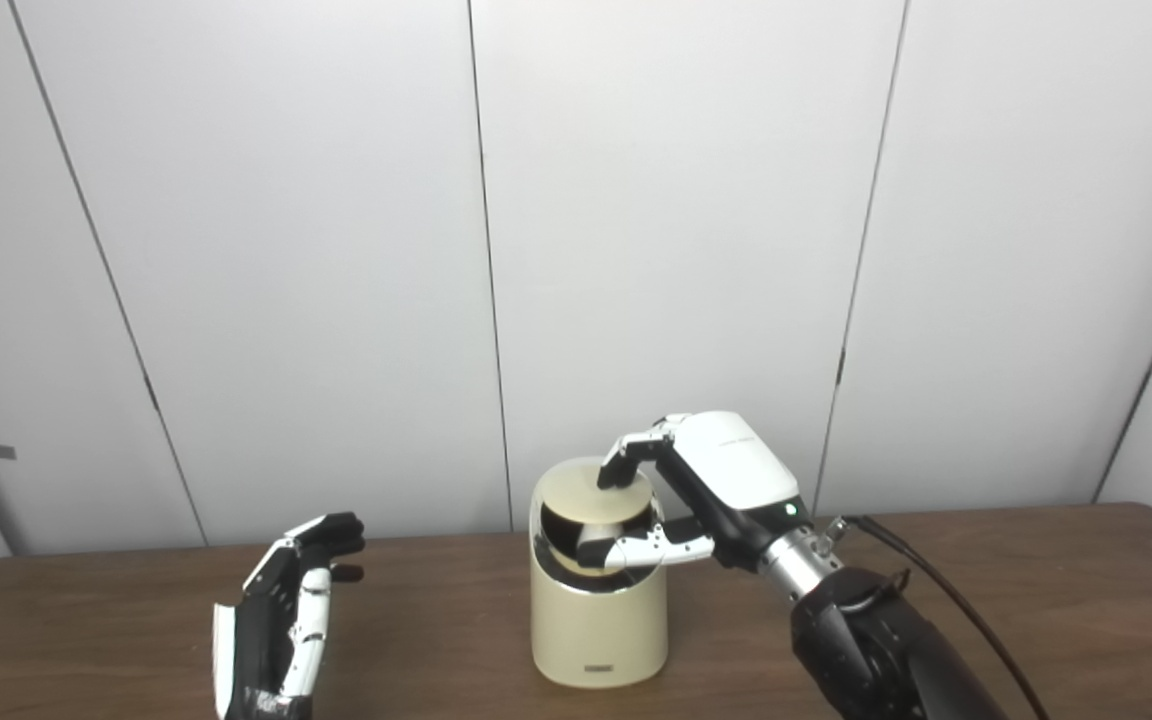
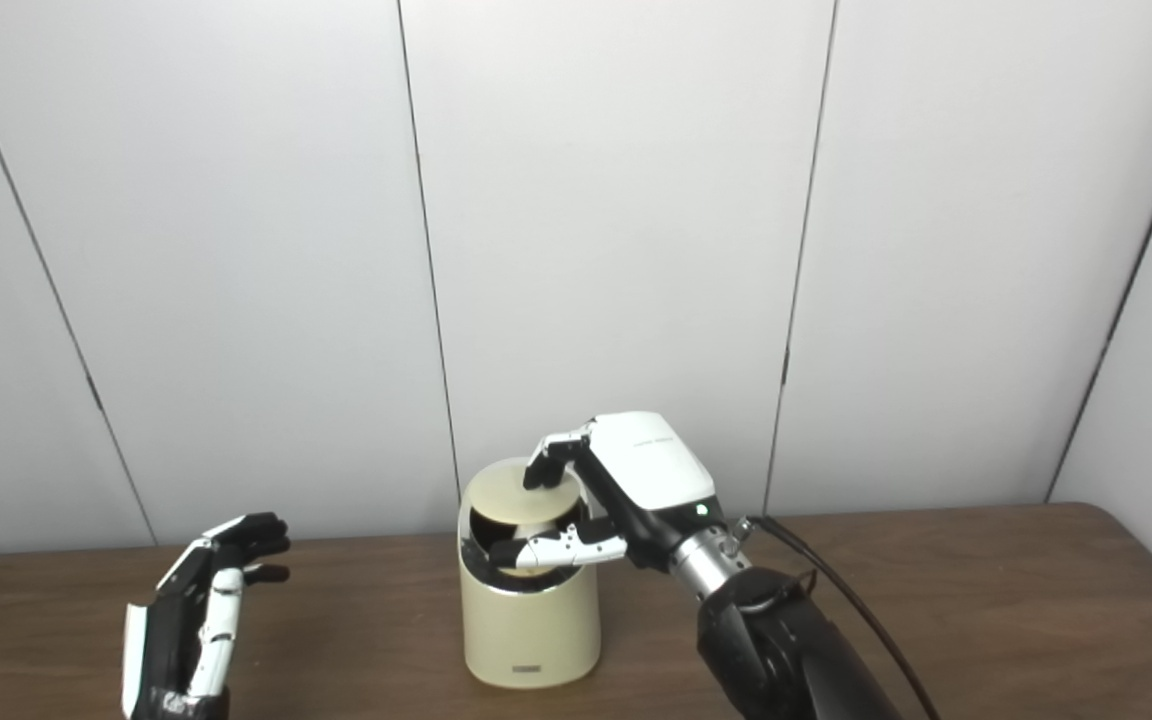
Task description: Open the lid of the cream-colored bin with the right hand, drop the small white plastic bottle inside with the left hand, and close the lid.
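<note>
The cream-colored bin (image 1: 596,620) stands on the table at the middle. Its round lid (image 1: 584,497) is tilted up, and a dark gap into the bin shows below its front edge. My right hand (image 1: 726,480) reaches in from the right. Its fingers rest on the lid's top edge, its thumb lies across the front of the opening under the lid, and it does not grip the lid between them. My left hand (image 1: 286,610) hovers at the left above the table, open, fingers pointing up, and it holds nothing. No white bottle shows in either view.
The brown wooden table (image 1: 1036,600) runs the full width, with its back edge against white wall panels. A black cable (image 1: 946,590) runs from the right wrist down along the forearm. The bin also shows in the right eye view (image 2: 531,625).
</note>
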